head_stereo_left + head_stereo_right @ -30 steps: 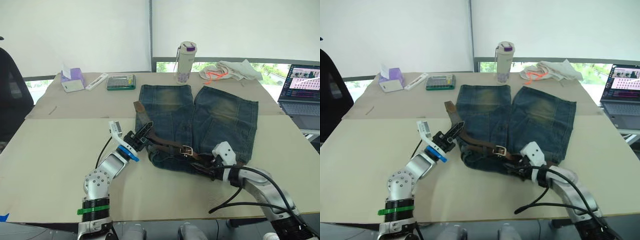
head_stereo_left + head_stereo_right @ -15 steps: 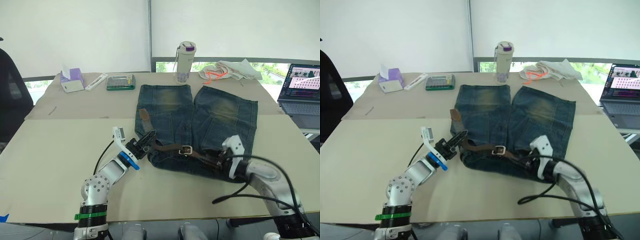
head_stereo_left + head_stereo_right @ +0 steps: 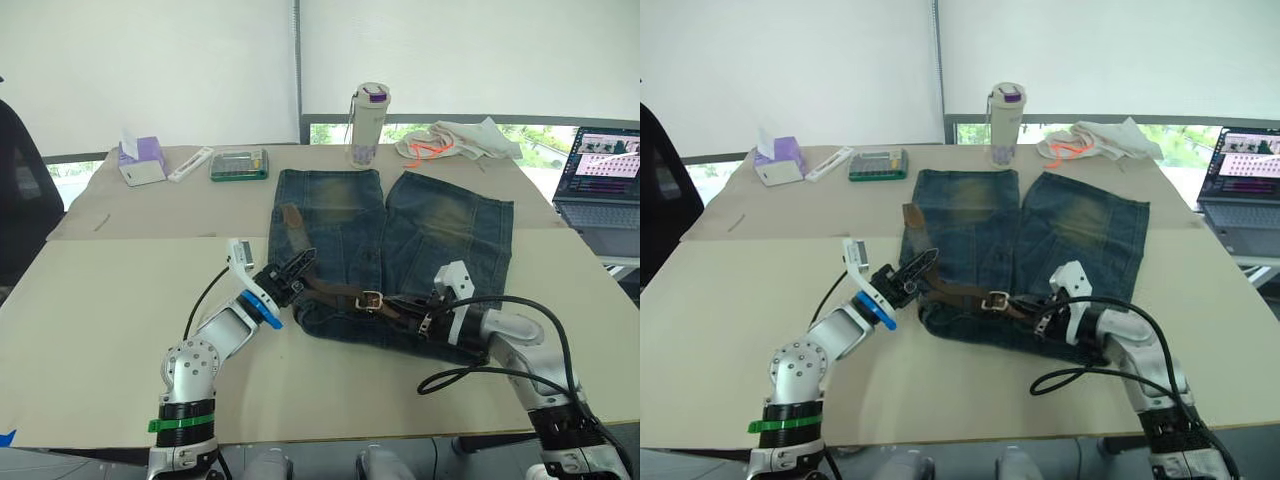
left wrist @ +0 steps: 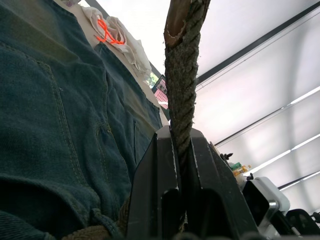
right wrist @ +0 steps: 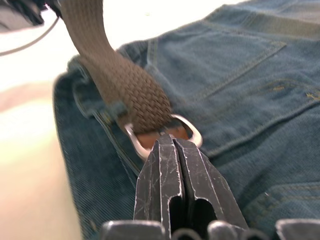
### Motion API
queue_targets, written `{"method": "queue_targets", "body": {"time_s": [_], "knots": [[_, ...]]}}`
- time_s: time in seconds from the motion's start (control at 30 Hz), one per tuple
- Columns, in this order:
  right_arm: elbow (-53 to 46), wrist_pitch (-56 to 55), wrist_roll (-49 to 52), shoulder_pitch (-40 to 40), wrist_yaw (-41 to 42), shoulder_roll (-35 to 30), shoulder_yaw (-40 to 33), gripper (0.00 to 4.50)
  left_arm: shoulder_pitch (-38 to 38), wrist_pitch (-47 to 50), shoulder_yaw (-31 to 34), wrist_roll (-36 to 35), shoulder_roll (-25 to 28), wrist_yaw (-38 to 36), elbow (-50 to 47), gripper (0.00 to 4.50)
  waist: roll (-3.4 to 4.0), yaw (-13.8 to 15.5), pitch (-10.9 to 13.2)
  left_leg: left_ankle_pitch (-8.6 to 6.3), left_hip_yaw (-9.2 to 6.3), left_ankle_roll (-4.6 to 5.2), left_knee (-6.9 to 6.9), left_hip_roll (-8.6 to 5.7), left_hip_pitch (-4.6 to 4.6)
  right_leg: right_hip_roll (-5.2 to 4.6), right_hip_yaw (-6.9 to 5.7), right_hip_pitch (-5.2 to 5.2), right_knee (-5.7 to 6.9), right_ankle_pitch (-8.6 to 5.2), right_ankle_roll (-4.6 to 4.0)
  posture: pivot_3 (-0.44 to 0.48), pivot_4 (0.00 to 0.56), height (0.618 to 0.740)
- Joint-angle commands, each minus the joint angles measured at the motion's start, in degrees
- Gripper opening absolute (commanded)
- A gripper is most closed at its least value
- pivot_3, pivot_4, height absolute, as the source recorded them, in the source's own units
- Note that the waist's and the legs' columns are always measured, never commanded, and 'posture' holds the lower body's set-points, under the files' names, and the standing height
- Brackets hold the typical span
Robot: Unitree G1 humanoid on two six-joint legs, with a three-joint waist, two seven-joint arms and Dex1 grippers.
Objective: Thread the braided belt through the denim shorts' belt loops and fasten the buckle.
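Note:
The denim shorts (image 3: 440, 230) lie flat on the table, waistband toward me. The braided belt (image 3: 335, 292) runs along the waistband, and its free end sticks up above the left leg. My left gripper (image 3: 296, 268) is shut on the belt (image 4: 182, 75), which rises from between its fingers (image 4: 162, 190). The silver buckle (image 3: 372, 298) sits mid-waistband. My right gripper (image 5: 170, 142) is shut, its tips meeting on the near side of the buckle (image 5: 194, 134). A narrow denim belt loop (image 5: 114, 107) seems to cross the belt just behind the buckle.
At the back of the table stand a bottle (image 3: 365, 125), a tissue box (image 3: 140, 160), a white remote (image 3: 192, 163), a green case (image 3: 238, 163) and a crumpled white cloth (image 3: 455, 140). A laptop (image 3: 600, 175) is at the right. A black cable (image 3: 470, 375) loops by my right arm.
My right gripper has closed from half open onto the buckle, and its arm has moved slightly toward the waistband. The left gripper keeps its hold; the belt's free end has shifted a little above the leg.

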Motion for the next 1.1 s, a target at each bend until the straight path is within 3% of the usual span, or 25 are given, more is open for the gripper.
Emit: {"method": "queue_targets", "body": {"time_s": [0.03,0.43,1.1], "knots": [[1.73,-3.77,-2.86,-1.64,1.88,0.15,1.95,0.03,-0.56,0.3,-0.36,-1.37,-0.61,1.41,-3.64,0.0,0.0,0.04,0.0,0.0,0.0,0.0,0.0,0.0,0.0,0.0,0.0,0.0,0.0,0.0,0.0,0.0,0.15,0.74],[6.15,-9.66,-10.0,-6.0,4.27,-0.23,6.22,0.03,1.52,0.05,-0.92,-1.19,-0.21,2.5,-5.18,0.0,0.01,-0.01,-0.01,0.0,0.0,-0.01,0.0,-0.01,0.03,0.0,0.02,0.01,0.01,0.01,-0.01,0.0,0.15,0.74],[13.11,-12.5,-12.59,-12.31,8.69,2.13,8.68,0.03,5.3,-2.38,-1.02,4.27,5.5,-4.94,-2.64,0.0,0.04,-0.13,-0.02,0.0,0.01,-0.01,-0.02,0.0,0.08,0.0,0.03,0.01,0.02,0.03,-0.06,0.0,0.15,0.74]]}}
